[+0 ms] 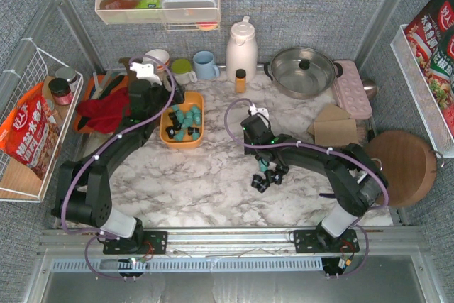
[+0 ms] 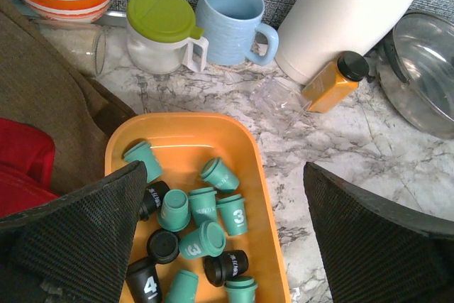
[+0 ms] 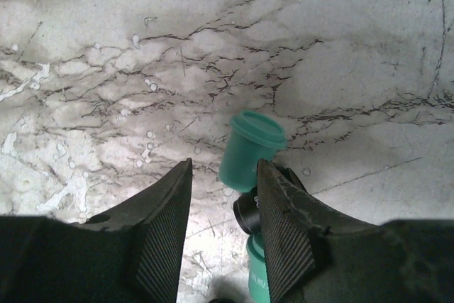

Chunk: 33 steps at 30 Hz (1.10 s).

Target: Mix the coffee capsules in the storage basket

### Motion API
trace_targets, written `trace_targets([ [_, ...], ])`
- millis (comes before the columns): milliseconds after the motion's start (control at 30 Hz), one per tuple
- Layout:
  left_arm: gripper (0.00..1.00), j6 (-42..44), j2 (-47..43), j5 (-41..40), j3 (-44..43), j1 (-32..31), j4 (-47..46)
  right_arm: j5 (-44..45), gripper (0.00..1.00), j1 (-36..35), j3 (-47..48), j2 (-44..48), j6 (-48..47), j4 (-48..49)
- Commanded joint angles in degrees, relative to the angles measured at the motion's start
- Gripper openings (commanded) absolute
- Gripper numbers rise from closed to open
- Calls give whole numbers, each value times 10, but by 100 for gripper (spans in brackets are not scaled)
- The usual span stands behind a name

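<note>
The orange storage basket (image 1: 181,145) sits left of centre and holds several teal and black coffee capsules (image 1: 186,120). My left gripper (image 1: 157,101) hovers at its far left corner. In the left wrist view that gripper (image 2: 225,168) is wide open above the basket (image 2: 191,140) and its capsules (image 2: 202,239), gripping nothing. A small pile of capsules (image 1: 268,175) (image 1: 264,164) lies on the marble, and my right gripper is down at it. Its fingers (image 3: 223,164) stand narrowly apart. A teal capsule (image 3: 248,150) leans on the right finger, with a black one (image 3: 247,212) and another teal one (image 3: 257,274) behind it.
Behind the basket stand a green-lidded jar (image 1: 182,70), a blue mug (image 1: 206,65), a white thermos (image 1: 241,47), a small orange bottle (image 1: 240,80) and a steel pot (image 1: 303,69). A red cloth (image 1: 103,113) lies left of the basket. Cardboard (image 1: 335,129) and a round wooden board (image 1: 401,168) lie right.
</note>
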<state>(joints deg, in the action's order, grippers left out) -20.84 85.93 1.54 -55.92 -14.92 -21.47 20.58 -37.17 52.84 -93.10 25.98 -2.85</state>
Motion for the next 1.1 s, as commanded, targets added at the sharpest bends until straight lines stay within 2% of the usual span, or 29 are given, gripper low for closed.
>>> trace_targets([
  [0,99,-9,-7,4,1,1,-10,36,43,0,7,-22,33,16],
  [300,99,-6,-11,-1,2,1,-8,83,38,2,-1,-41,65,19],
  [600,99,-8,-9,6,3,1,-11,59,33,5,1,-73,44,51],
  [733,99,-8,2,43,8,4,-32,50,33,5,3,-80,41,51],
  [867,99,-75,21,58,21,30,-56,40,34,8,6,-83,39,50],
  [1000,99,-121,37,134,44,76,-119,33,36,13,8,-86,37,45],
  [1067,99,-121,41,123,35,78,-103,28,39,15,12,-90,36,40],
])
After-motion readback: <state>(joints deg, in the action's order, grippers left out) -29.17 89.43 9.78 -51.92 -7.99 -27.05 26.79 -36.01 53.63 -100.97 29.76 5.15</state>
